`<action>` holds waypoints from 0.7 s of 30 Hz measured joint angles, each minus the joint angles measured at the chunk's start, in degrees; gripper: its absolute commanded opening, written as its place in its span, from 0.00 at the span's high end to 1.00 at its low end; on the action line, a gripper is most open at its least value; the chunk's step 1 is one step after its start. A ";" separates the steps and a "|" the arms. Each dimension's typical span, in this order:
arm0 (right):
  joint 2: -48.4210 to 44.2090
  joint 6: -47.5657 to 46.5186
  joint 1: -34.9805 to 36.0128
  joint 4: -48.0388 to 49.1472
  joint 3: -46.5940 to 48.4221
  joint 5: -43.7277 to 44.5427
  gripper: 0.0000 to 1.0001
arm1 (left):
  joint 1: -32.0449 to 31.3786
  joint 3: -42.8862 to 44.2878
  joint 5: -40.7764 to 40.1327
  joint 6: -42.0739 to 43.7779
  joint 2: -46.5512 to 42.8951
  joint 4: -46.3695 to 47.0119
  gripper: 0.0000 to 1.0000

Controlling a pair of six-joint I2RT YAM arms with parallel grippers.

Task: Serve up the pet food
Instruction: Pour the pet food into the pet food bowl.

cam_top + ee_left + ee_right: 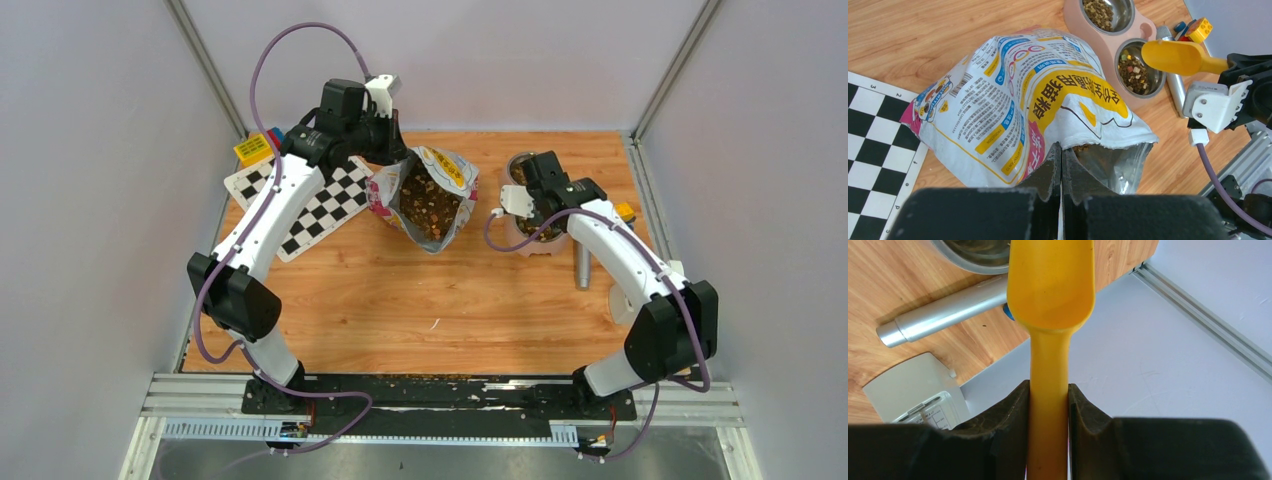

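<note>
The pet food (pixel 432 205) is brown kibble showing in the open mouth of the cartoon-cat bag (pixel 425 190), which lies at the table's middle back. My left gripper (pixel 1062 150) is shut on the bag's torn top edge (pixel 1108 142). More kibble lies in both steel cups (pixel 1134 74) of the pink double bowl (pixel 1108 45). My right gripper (pixel 1049 400) is shut on the handle of the yellow scoop (pixel 1050 280). The scoop hangs over the near cup in the left wrist view (pixel 1173 57), and no kibble shows in it.
A checkerboard mat (pixel 310 205) lies left of the bag, with a yellow block (pixel 253 150) behind it. A silver cylinder (pixel 943 315) and a white box (pixel 913 390) lie right of the bowl. Toy bricks (pixel 1199 29) sit by the right wall. Crumbs lie along the near edge.
</note>
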 measured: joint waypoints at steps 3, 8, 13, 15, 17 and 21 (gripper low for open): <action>0.57 1.97 0.28 -1.57 1.05 -0.81 1.00 | 0.00 0.00 0.00 0.00 0.00 0.00 1.00; 1.66 5.44 0.46 -5.70 4.11 -2.91 1.00 | 0.00 0.00 0.00 0.00 0.00 0.02 1.00; 2.01 7.89 0.83 -7.28 5.86 -3.87 1.00 | 0.00 0.00 -0.02 0.00 0.00 0.02 1.00; 2.08 8.48 0.92 -8.11 6.01 -4.37 1.00 | 0.00 0.00 -0.02 0.00 0.00 0.02 1.00; 2.08 8.90 1.01 -8.07 6.01 -4.31 1.00 | 0.00 0.00 -0.02 0.00 0.00 0.02 1.00; 2.08 10.45 1.25 -8.74 6.01 -4.79 1.00 | 0.00 0.00 -0.04 0.00 0.00 0.02 1.00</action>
